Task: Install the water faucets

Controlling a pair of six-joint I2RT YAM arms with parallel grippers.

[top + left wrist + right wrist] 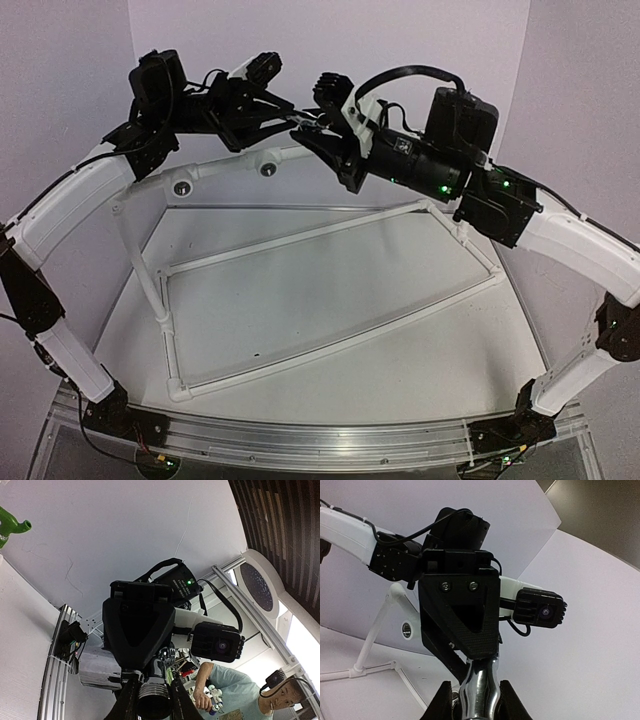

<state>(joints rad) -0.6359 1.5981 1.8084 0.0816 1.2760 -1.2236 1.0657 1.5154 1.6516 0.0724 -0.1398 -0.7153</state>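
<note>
Chrome faucet (pixel 479 690): shiny silver metal with a rounded, waisted body that reflects the dark gripper parts. In the left wrist view its end shows as a dark ribbed ring (pixel 152 700).

Position: the faucet is held in the air above the far edge of the table (pixel 400 370), over the raised far rail of the white pipe frame (pixel 330 232). It touches neither of them.

Left gripper (pixel 152 692): closed onto the ribbed end of the chrome faucet, with one finger (pixel 126 700) seen tight at each side.

Right gripper (pixel 477 697): met nose to nose with the left one. Its jaws are set narrowly around the polished body, one finger (pixel 441 702) just beside each flank. Whether the pads actually press the metal cannot be told.

Green faucet (pixel 11 527): bright green plastic with a curved spout. It is caught only at the upper left edge of the left wrist view, well apart from both grippers. What carries it cannot be made out.
</note>
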